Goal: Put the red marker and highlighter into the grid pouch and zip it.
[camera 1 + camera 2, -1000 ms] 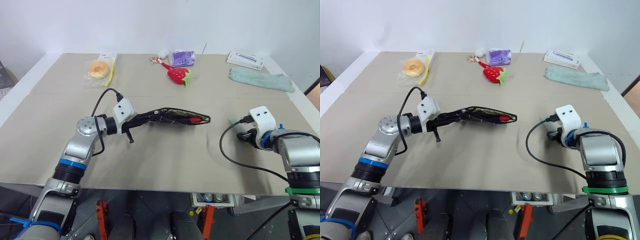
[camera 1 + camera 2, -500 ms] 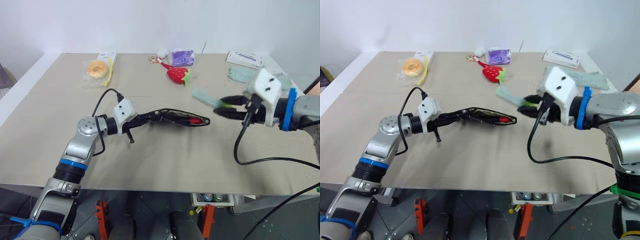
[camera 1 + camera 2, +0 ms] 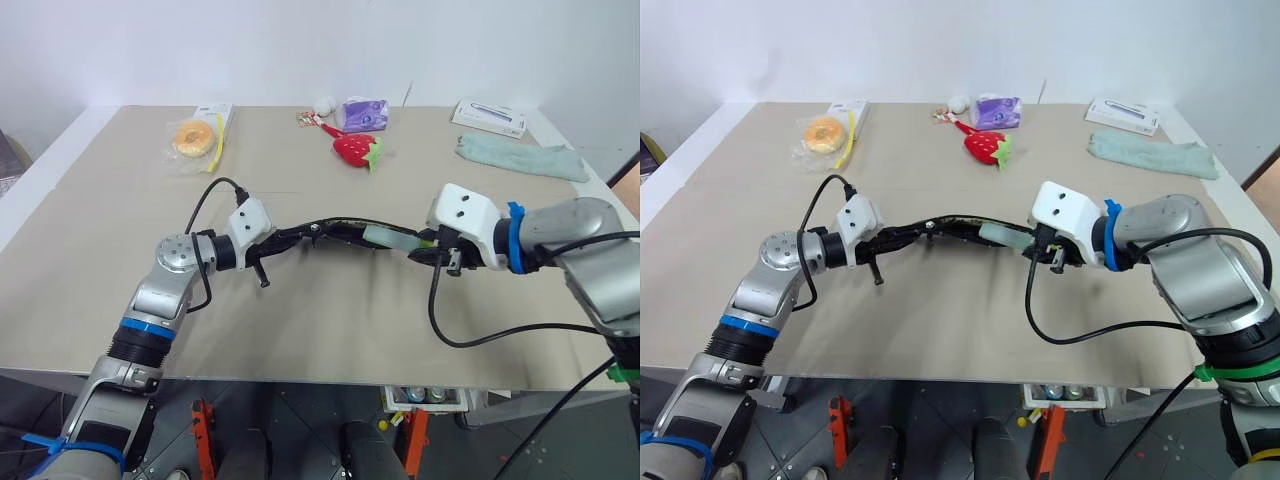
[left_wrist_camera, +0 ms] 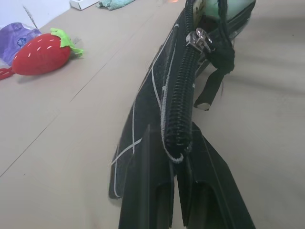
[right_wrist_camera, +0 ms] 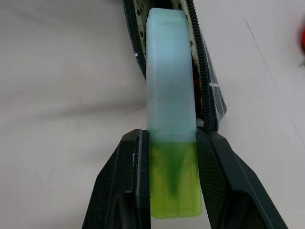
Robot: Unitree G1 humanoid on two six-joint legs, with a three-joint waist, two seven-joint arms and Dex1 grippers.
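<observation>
Right claw (image 5: 172,157) grips highlighter (image 5: 170,95) | grid pouch (image 4: 157,109): no readable writing

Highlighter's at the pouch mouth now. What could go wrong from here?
The right gripper pinches the highlighter at its green end alone, so pushing could make it pivot or slip. Its pale tip sits level with the zipper teeth of the grid pouch and may snag there. The left gripper clamps just one end of the pouch, so a push might fold it or narrow the opening.
</observation>
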